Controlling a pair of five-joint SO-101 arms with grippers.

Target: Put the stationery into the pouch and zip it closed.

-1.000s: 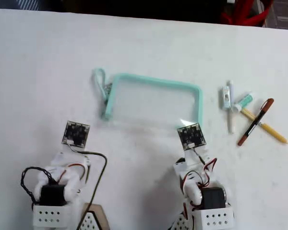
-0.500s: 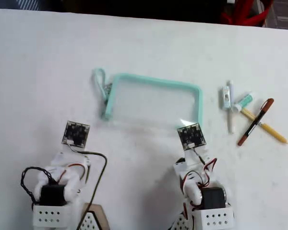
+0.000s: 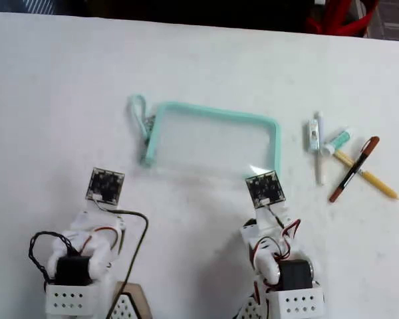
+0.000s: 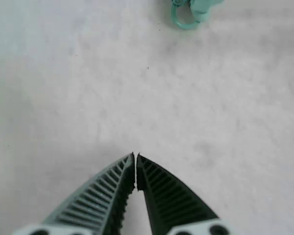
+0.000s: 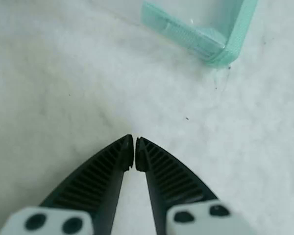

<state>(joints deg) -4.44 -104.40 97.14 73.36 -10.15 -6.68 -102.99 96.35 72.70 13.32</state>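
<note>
The high view looks down at a slant on the table from well above. It takes in a wide stretch of it, with the left arm and the right arm at the near edge and the pouch in mid-picture. The left wrist camera rides just behind the left hand and looks past its meeting fingertips, close over the table and tilted down at it. Far ahead in its view lies the small zipper pull at the pouch's near left corner. The right wrist camera sits likewise behind the right hand, close and tilted down. It shares the pouch's near corner with the high view.
</note>
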